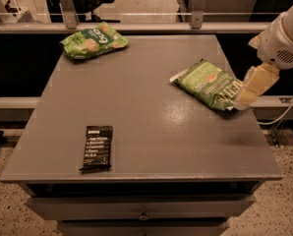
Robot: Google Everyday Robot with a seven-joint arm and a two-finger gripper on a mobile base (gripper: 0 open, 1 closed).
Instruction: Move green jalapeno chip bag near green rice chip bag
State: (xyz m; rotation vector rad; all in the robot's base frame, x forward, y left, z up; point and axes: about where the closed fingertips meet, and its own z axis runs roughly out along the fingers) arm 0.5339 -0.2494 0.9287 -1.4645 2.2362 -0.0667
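The green jalapeno chip bag is olive-green with white ends and lies flat on the right side of the grey table. The green rice chip bag is bright green with round cakes pictured on it and lies at the table's far left corner. My gripper is pale cream and hangs from the white arm at the right edge. It sits at the right end of the jalapeno bag and overlaps that end in the view.
A black snack bar lies near the table's front left edge. A metal rail runs behind the table. A drawer front shows below the table top. A cable hangs at the right.
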